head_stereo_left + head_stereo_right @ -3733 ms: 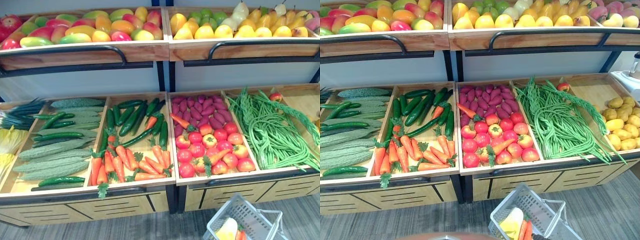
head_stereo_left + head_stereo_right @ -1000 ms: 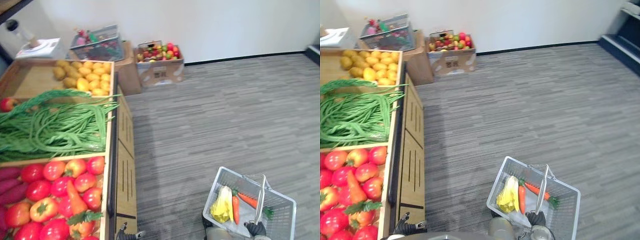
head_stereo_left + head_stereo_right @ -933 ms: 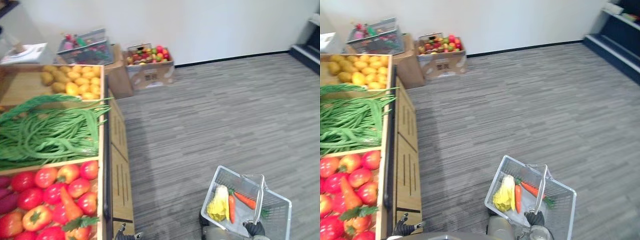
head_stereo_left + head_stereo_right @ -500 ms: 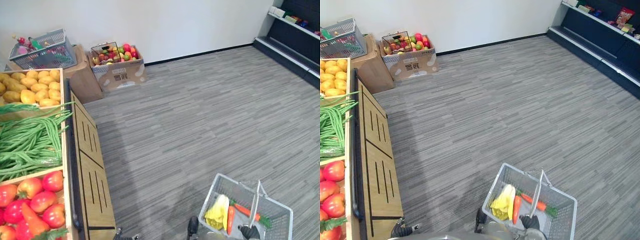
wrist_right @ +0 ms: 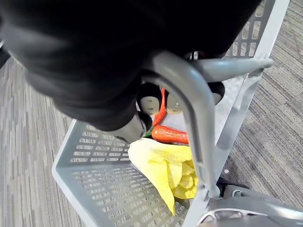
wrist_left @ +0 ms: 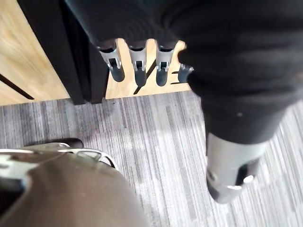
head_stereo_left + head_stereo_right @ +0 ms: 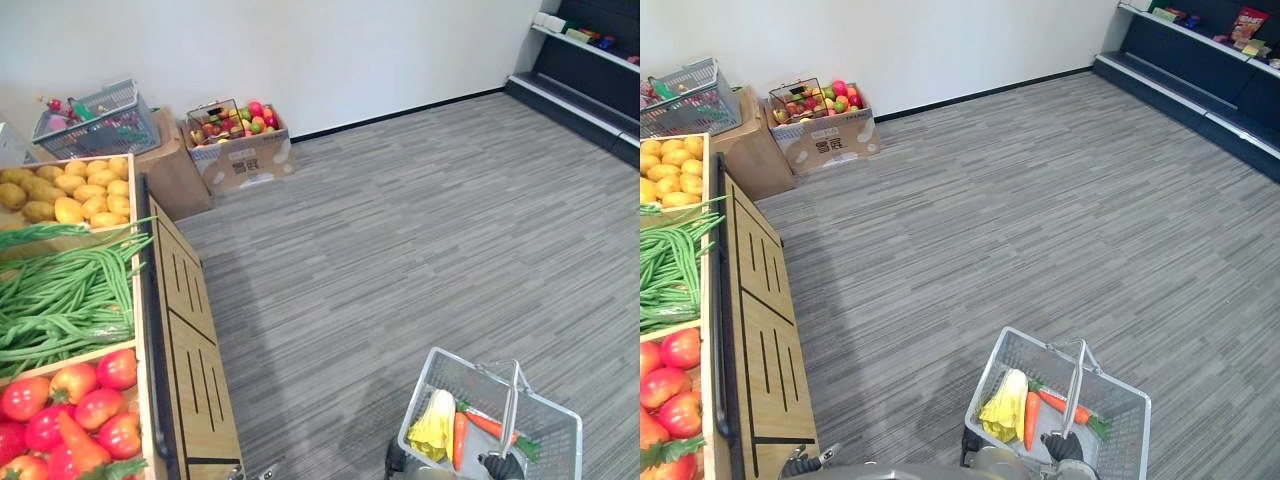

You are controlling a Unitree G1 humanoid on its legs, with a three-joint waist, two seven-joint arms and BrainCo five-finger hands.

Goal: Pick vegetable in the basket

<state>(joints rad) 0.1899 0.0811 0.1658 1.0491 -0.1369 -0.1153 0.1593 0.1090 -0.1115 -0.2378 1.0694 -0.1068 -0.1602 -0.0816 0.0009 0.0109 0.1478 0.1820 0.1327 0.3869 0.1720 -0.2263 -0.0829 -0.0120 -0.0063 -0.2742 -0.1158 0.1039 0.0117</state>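
The right hand (image 5: 156, 101) has its fingers curled tight round the handle (image 5: 189, 109) of the grey mesh basket (image 7: 990, 385), which hangs from them. Directly under those fingers, inside the basket, lie two carrots (image 7: 1030, 420) and a yellow leafy vegetable (image 5: 165, 170), perhaps a cabbage, though its kind is hard to make out. So some picking looks done: vegetables are already in the basket, and no hand has hold of a loose one. Whether more are wanted the task does not say; if so, the next pick has to come from the bins.

The left hand (image 6: 137, 66) hangs with its fingers straight and relaxed, holding nothing. Just past its fingertips is the wooden front of the display surface (image 7: 190, 340). Above and beyond those fingers the bins hold red apples, green beans (image 7: 60, 295) and yellow potatoes (image 7: 70, 195).

Well away from both sets of fingers, by the wall, stand a cardboard box of fruit (image 7: 240, 155) and a second basket (image 7: 95, 120) set on another box. Dark shelving (image 7: 1200, 90) runs far out beyond the right fingers. Grey carpet lies between, and nothing blocks either hand.
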